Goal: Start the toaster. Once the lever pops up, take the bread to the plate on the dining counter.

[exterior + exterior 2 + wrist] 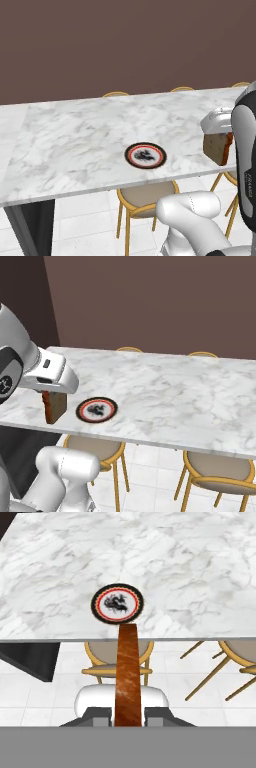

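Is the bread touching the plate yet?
Apart. In the right base view the bread hangs from the end effector beside the plate, with bare counter between them. The hand view shows the plate's centre uncovered.

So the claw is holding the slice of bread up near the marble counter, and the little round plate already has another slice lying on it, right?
Not quite. The claw does hold the bread by the dining counter, but the plate has no slice on it. The hand view shows just its dark rim, red ring and a dark pattern on the pale centre.
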